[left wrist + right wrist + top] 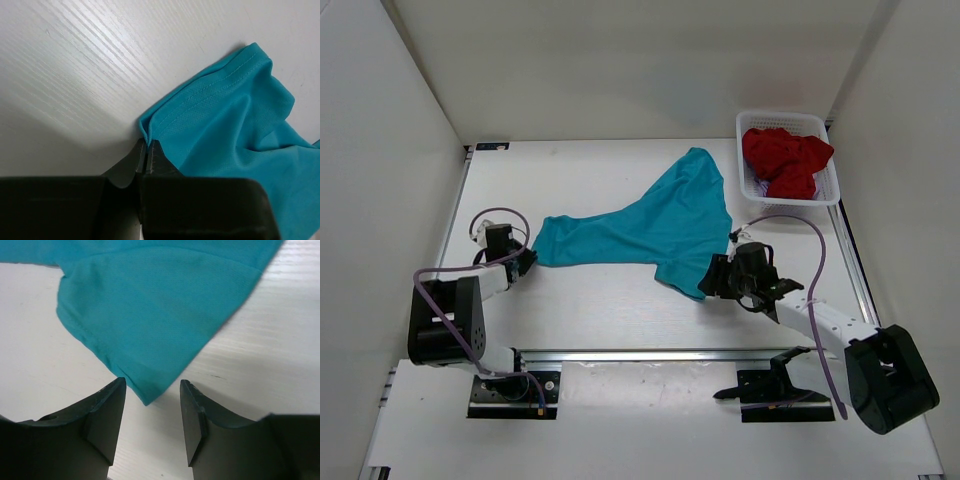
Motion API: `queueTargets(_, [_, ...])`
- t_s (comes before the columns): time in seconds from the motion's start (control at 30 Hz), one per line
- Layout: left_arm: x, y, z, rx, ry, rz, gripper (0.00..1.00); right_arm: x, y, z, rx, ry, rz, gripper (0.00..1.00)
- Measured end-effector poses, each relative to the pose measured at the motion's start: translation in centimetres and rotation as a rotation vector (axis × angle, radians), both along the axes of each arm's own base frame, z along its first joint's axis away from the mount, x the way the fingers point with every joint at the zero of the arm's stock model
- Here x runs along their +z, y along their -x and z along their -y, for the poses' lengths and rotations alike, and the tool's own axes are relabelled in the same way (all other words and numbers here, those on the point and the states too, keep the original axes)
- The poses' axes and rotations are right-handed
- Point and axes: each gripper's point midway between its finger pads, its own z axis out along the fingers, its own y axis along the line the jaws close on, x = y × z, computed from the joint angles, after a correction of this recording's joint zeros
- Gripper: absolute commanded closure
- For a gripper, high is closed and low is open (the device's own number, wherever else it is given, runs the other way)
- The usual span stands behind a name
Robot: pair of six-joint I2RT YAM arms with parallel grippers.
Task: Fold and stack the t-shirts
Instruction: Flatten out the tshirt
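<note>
Overhead view far; wrist views close; all share teal shirt (pixel 650 225).

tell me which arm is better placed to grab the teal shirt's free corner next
Right. The right end effector is open with a corner of the teal shirt pointing into its gap; the left end effector is shut on another hem corner.

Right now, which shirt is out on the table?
The teal t-shirt: it lies stretched out on the table, its corner pinched by the left gripper. The dark red t-shirt sits bunched up in the white basket.
</note>
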Motion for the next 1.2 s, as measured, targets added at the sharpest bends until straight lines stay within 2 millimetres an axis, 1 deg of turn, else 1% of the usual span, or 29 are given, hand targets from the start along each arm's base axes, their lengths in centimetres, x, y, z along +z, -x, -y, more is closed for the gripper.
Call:
queueTargets(0.13, [0.5, 0.1, 0.4, -0.020, -0.053, 0.005, 1.00, -0.7, 0.6, 0.7, -0.029, 0.040, -0.031, 0.54])
queueTargets(0.27, [2.4, 0.7, 1.6, -0.051, -0.093, 0.078, 1.00, -1.8, 1.5, 0.7, -0.037, 0.074, -0.079, 0.54])
queueTargets(0.33, [3.0, 1.2, 2.3, -0.071, -0.101, 0.106, 1.00, -1.9, 1.5, 0.4, -0.042, 0.070, -0.090, 0.58])
queueTargets(0.4, [3.0, 2.0, 2.8, -0.086, -0.102, 0.115, 1.00, -1.9, 1.3, 0.0, -0.047, 0.059, -0.104, 0.59])
queueTargets(0.43, [2.9, 2.3, 2.7, -0.087, -0.102, 0.116, 1.00, -1.9, 1.3, -0.1, -0.051, 0.054, -0.110, 0.59])
queueTargets(0.53, [2.6, 3.2, 2.7, -0.090, -0.105, 0.116, 1.00, -1.9, 1.4, -0.6, -0.055, 0.042, -0.123, 0.63])
queueTargets(0.63, [2.9, 3.4, 3.0, -0.102, -0.106, 0.131, 1.00, -2.0, 1.5, -0.7, -0.060, 0.037, -0.145, 0.65])
queueTargets(0.77, [3.8, 3.3, 3.6, -0.119, -0.103, 0.174, 1.00, -2.0, 1.8, -1.0, -0.057, 0.054, -0.175, 0.63])
queueTargets(0.83, [4.1, 3.5, 3.7, -0.123, -0.104, 0.190, 1.00, -2.1, 2.1, -1.1, -0.054, 0.056, -0.185, 0.61])
queueTargets(0.87, [4.1, 3.6, 3.8, -0.127, -0.103, 0.193, 1.00, -2.0, 2.1, -1.1, -0.053, 0.058, -0.189, 0.61])
queueTargets(0.93, [4.0, 3.7, 3.9, -0.132, -0.105, 0.193, 1.00, -2.1, 2.3, -1.1, -0.054, 0.070, -0.205, 0.63])
queueTargets(1.0, [4.0, 3.7, 4.0, -0.137, -0.107, 0.194, 1.00, -2.1, 2.2, -1.1, -0.054, 0.086, -0.219, 0.68])
queueTargets(1.13, [4.0, 3.7, 4.0, -0.138, -0.107, 0.198, 1.00, -2.3, 1.9, -1.0, -0.062, 0.105, -0.230, 0.75])
queueTargets(1.2, [4.0, 3.7, 4.1, -0.140, -0.107, 0.198, 1.00, -2.4, 1.9, -0.9, -0.060, 0.110, -0.231, 0.80])
